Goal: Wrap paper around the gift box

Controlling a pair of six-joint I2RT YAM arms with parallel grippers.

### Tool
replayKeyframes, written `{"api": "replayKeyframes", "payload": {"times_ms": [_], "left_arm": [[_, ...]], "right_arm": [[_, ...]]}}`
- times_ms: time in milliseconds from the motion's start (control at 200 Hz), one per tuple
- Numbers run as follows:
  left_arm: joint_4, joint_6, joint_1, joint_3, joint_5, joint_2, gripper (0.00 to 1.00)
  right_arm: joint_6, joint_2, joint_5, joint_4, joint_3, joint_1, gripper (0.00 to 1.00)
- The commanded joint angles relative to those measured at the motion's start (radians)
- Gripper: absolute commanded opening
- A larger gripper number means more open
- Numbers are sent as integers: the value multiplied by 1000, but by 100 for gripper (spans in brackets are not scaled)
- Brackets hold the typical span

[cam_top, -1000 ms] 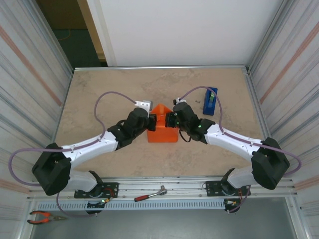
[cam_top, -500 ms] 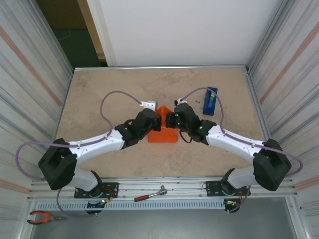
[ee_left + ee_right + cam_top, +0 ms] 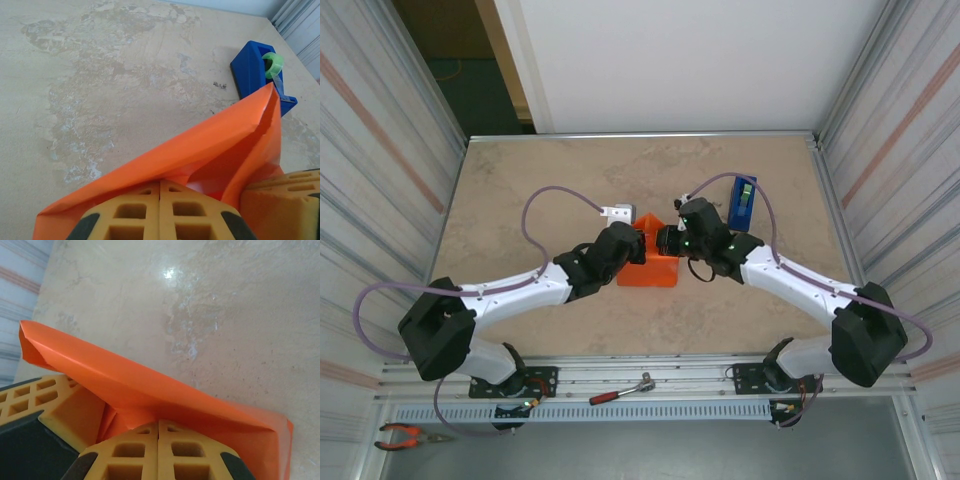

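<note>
Paper (image 3: pixel 655 272) rises between left claw (image 3: pixel 641 245) — closed, crept nearer — and right claw (image 3: pixel 662 240), closed too.

Closed left gripper (image 3: pixel 160 186) just beside closed right gripper (image 3: pixel 158 425)

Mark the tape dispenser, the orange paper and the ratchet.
tape dispenser (image 3: pixel 250 70): left wrist view, on its blue body.
paper (image 3: pixel 150 387): right wrist view, on the raised fold's flat face.
ratchet (image 3: pixel 608 396): top external view, on its red handle.
</note>
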Motion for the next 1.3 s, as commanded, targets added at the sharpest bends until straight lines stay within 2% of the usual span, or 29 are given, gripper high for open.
{"api": "replayKeyframes", "payload": {"times_ms": [0, 406, 641, 727, 1072, 1298], "left_arm": [[-56, -22, -9, -36, -4, 8, 0], [-54, -14, -9, -34, 1, 4, 0], [12, -50, -9, -45, 49, -19, 24], [36, -61, -9, -58, 57, -25, 30], [102, -66, -13, -102, 58, -16, 38], [61, 3, -65, -51, -35, 40, 40]], "right_arm": [[-27, -28, -78, -158, 9, -30, 0], [-62, -49, -126, -139, -15, -50, 0], [-47, -18, -144, -95, -66, -41, 0], [-42, -23, -137, -93, -79, -35, 0], [-39, -26, -124, -97, -94, -28, 0], [-36, -35, -125, -108, -85, -22, 0]]}}
